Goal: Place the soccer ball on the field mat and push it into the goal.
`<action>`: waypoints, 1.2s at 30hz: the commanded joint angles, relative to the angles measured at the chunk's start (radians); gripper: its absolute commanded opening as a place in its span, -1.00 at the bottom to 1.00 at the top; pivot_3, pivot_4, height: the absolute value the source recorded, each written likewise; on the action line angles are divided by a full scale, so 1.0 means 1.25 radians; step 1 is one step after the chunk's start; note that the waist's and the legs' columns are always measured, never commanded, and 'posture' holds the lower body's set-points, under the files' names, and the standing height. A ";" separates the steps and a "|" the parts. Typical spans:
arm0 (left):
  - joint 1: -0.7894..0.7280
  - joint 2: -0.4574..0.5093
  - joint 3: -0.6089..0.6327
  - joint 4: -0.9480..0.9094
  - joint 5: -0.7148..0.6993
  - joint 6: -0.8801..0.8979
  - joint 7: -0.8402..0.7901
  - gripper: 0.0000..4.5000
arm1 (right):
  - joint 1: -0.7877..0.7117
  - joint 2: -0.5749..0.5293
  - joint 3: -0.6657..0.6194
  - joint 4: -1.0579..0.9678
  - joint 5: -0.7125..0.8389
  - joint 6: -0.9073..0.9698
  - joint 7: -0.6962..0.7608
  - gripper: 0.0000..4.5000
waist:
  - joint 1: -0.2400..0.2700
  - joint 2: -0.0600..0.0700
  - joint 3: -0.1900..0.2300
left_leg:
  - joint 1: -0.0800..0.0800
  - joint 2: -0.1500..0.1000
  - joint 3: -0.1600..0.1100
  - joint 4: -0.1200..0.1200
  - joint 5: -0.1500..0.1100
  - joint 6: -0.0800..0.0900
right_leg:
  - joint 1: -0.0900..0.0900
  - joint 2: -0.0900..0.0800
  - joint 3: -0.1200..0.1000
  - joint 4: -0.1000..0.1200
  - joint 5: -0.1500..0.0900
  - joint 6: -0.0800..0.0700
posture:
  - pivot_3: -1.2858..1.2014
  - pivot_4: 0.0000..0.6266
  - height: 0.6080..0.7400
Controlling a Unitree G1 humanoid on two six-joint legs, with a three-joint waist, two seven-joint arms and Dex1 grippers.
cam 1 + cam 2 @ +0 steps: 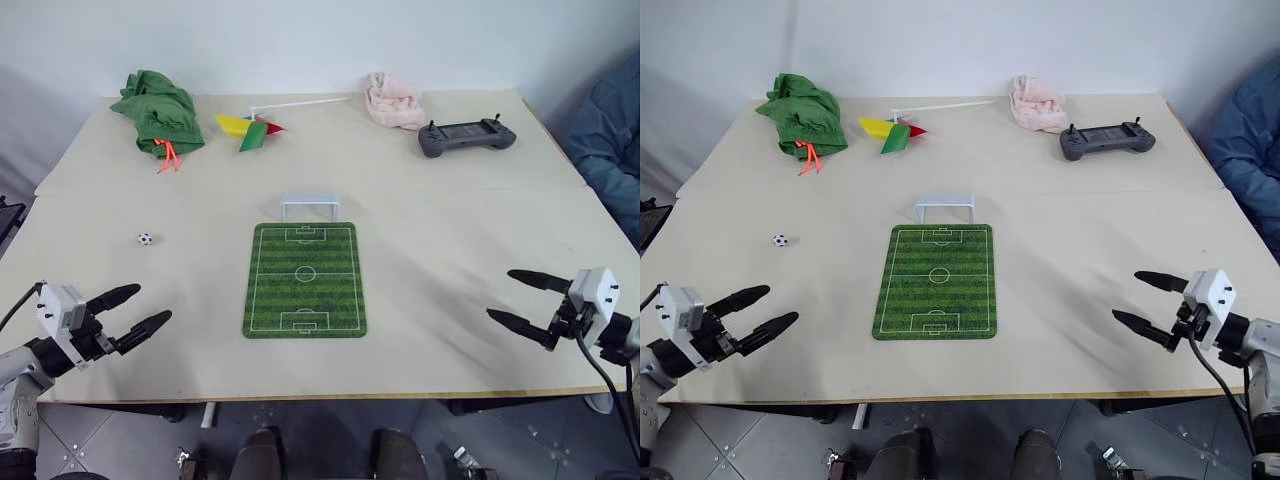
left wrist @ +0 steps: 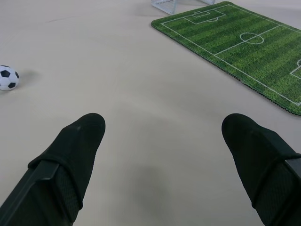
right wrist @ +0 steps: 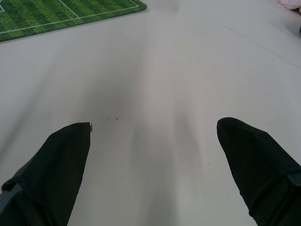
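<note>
Left eye view: field mat lengthwise toward goal (far end).

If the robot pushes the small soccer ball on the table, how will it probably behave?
The soccer ball is round and rests on smooth bare table, so it will likely roll away at a light touch. It looks tiny and probably light. Being so small, it may slip out from between the wide fingers of the left end effector.

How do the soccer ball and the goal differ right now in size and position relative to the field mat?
The soccer ball is tiny and round; the goal is a much larger, low, wide grey frame. The ball lies on bare table well to the left of the field mat; the goal stands at the mat's far end. Neither sits on the mat.
</note>
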 commanded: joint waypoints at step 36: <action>-0.374 0.032 -0.077 0.061 0.096 0.310 0.461 0.99 | -0.052 -0.011 -0.025 -0.160 0.123 0.098 0.103 1.00 | 0.003 0.000 0.000 | 0.000 0.000 0.000 0.001 0.000 0.000 | 0.001 0.000 0.001 0.000 0.001 0.001 | 0.03 -0.52 1.00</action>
